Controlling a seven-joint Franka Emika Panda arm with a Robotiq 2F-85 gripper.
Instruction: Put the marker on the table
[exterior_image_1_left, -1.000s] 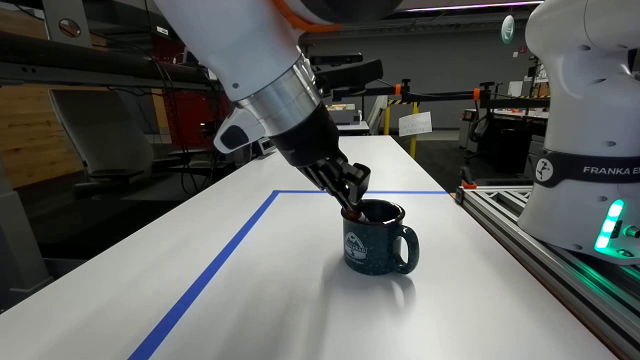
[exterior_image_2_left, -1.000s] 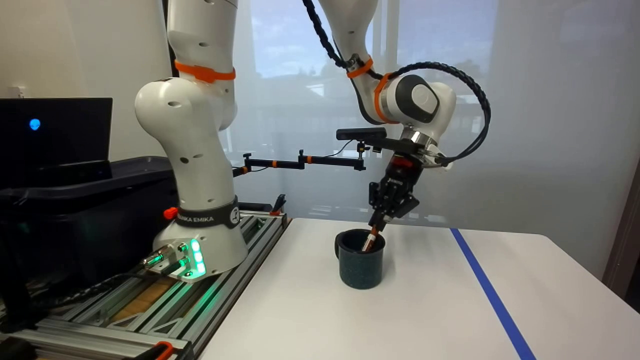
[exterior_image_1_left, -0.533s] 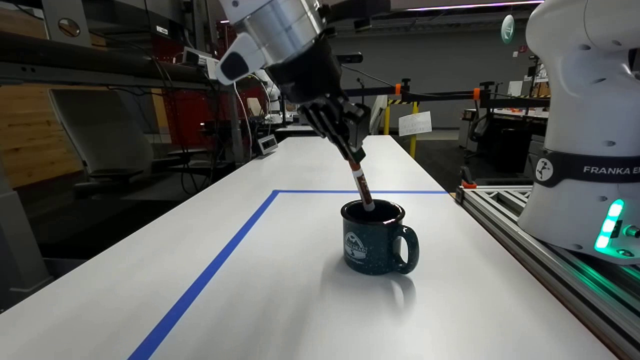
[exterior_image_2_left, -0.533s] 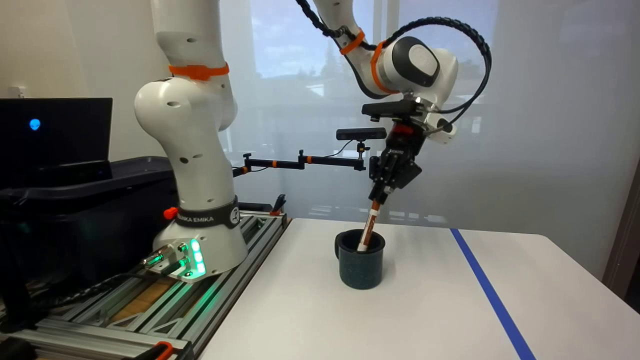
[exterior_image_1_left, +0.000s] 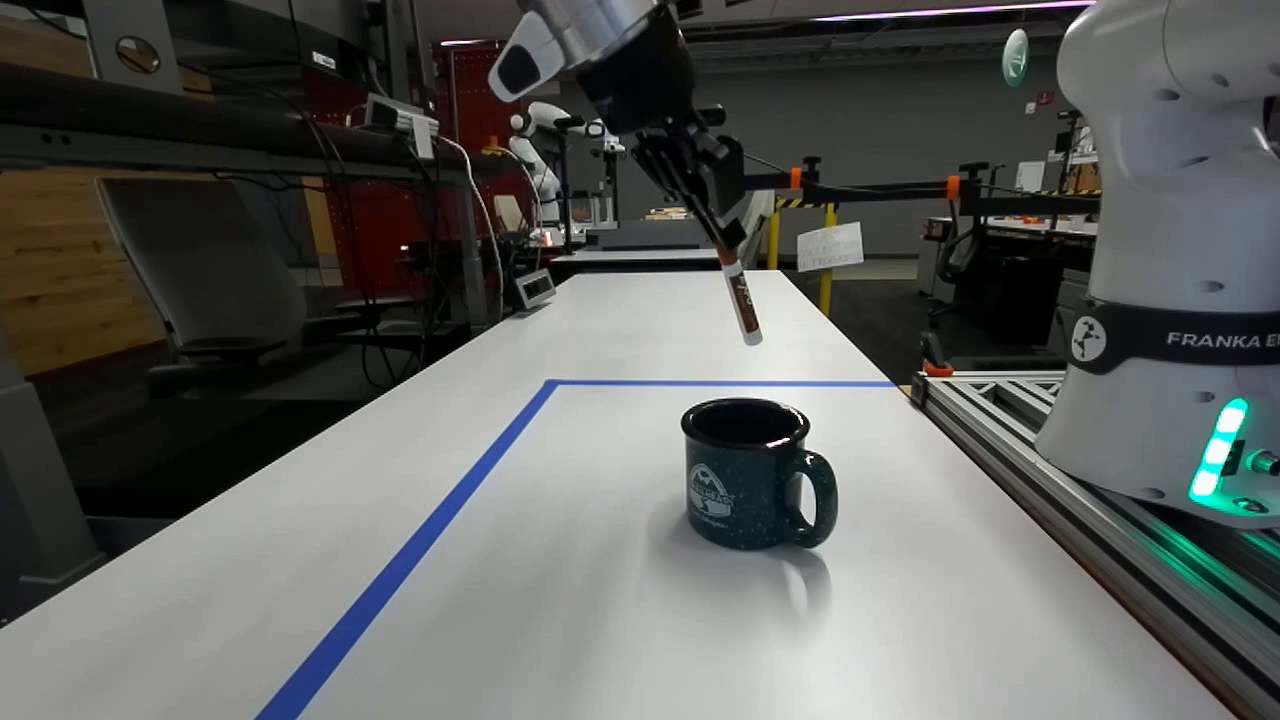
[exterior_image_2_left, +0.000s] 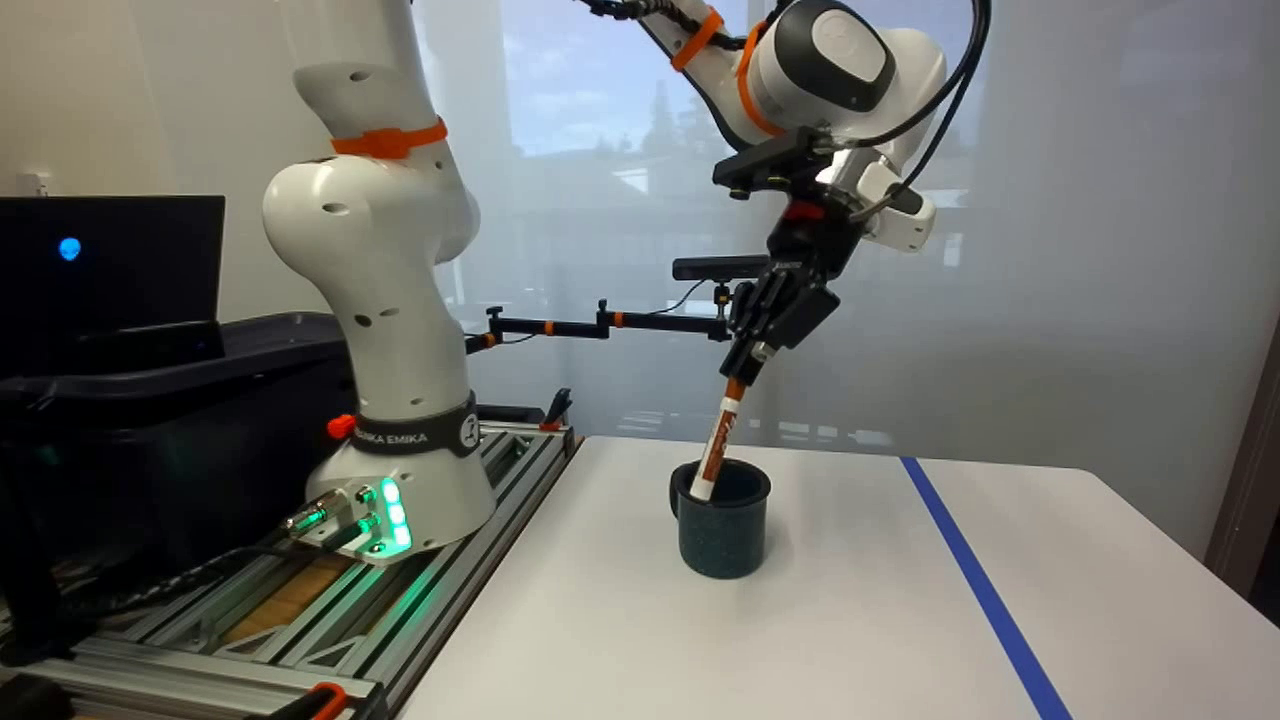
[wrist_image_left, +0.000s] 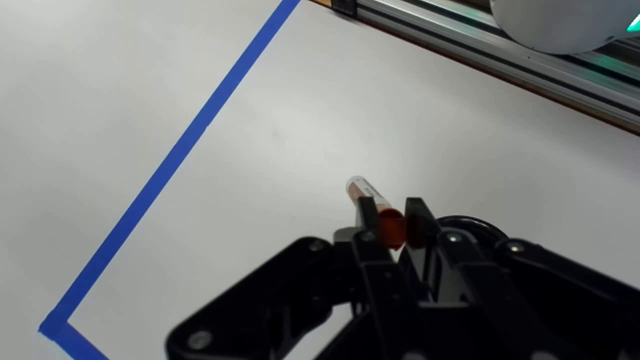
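Marker pinched by its reddish end in the gripper, rest of it slanting down beneath, aloft over white table

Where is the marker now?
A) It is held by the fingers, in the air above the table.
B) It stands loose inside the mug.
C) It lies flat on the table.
A: in an exterior view the fingers grip the marker by its upper end, while its lower end hangs above the table, clear of the mug.
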